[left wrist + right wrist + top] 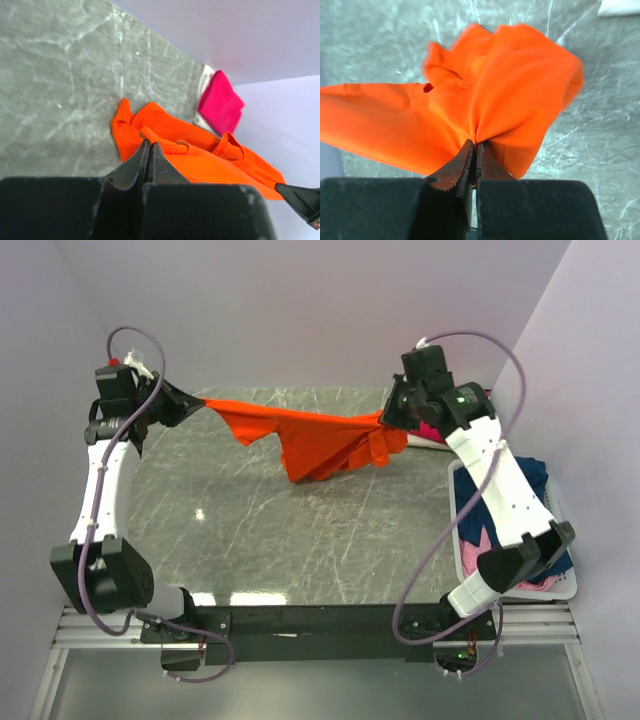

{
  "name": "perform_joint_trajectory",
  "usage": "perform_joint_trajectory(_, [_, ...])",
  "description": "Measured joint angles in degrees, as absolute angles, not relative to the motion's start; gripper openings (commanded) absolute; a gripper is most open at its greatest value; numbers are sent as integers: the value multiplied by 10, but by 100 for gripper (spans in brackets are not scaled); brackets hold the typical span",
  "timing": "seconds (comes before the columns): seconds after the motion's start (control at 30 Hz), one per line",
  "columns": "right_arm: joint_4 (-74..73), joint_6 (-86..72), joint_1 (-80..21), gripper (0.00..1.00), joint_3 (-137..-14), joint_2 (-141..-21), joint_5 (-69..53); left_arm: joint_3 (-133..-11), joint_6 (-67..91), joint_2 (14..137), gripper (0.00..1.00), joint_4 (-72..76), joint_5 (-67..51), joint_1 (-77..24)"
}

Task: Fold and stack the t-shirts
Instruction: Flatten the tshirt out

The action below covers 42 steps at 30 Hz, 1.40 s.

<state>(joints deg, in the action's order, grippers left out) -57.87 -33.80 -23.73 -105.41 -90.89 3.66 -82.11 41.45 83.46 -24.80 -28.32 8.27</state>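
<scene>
L+R jaws pinch orange tee (312,437) stretched btwn.

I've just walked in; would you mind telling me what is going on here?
Both arms are handling the orange t-shirt. The left gripper is shut on one end and the right gripper on the other, so it hangs stretched between them over the far part of the table, bunched and not yet folded. A magenta t-shirt lies near the far right corner. The white basket on the right holds a navy t-shirt and pink cloth.
</scene>
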Motion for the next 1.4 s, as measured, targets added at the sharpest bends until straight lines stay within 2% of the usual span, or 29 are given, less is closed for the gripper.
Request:
perform_joint_trajectory(0.13, [-606,-333,-243,1,-1112,-886,58,-784,444,786,0,-250,-303,93])
perform_joint_trajectory(0.27, [-606,-321,-234,28,-1141,-886,88,-738,465,763,0,-229,-331,106])
perform_joint_trajectory(0.47, [-595,-319,-173,45,-1108,-939,100,-696,471,831,0,-204,-338,143])
perform_joint_trajectory(0.63, [-573,-320,-189,50,-994,-954,90,-696,451,903,0,-209,-342,147])
perform_joint_trajectory(0.9, [-497,-343,-229,59,-761,-939,20,-696,417,916,0,-211,-344,147])
perform_joint_trajectory(1.13, [-463,-349,-227,69,-752,-998,29,-696,405,928,0,-213,-347,147])
perform_joint_trajectory(1.4, [-441,-349,-197,70,-764,-1079,34,-696,396,934,0,-218,-347,147])
